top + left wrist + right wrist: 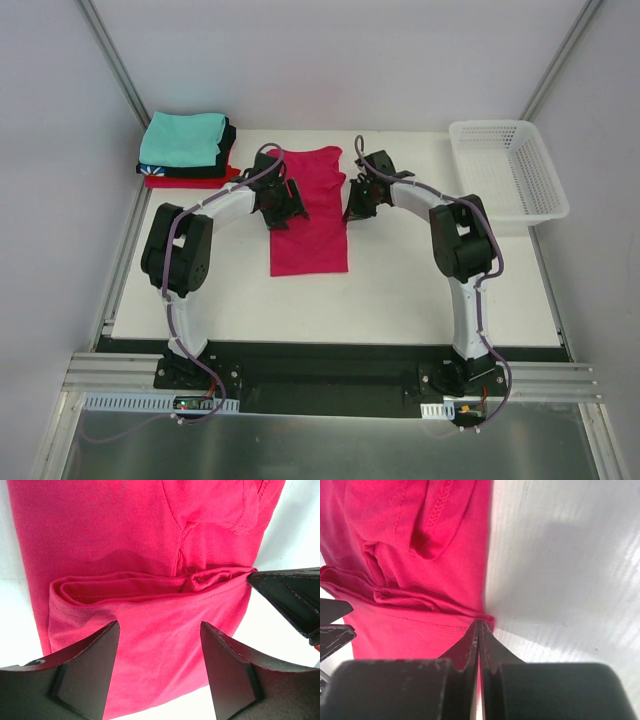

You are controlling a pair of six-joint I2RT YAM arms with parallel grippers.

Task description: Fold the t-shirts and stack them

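The crimson-pink t-shirt (310, 240) lies flat on the white table as a long strip, with a raised fold across its middle (125, 585). My left gripper (285, 205) is over the strip, in from its left edge. It stands open, its fingers (159, 625) apart just above the cloth in front of the fold. My right gripper (355, 208) is at the right edge, shut (480, 622) on the shirt's edge (395, 540), with red cloth showing between its fingers. A folded stack sits at the back left: a teal t-shirt (183, 138) on top, a black one (228, 150) below it, a red one (190, 182) at the bottom.
A white mesh basket (500, 124) stands at the table's back right corner. Grey walls enclose the table on the left, back and right. The right gripper's finger (290, 595) shows at the right of the left wrist view, close to the fold.
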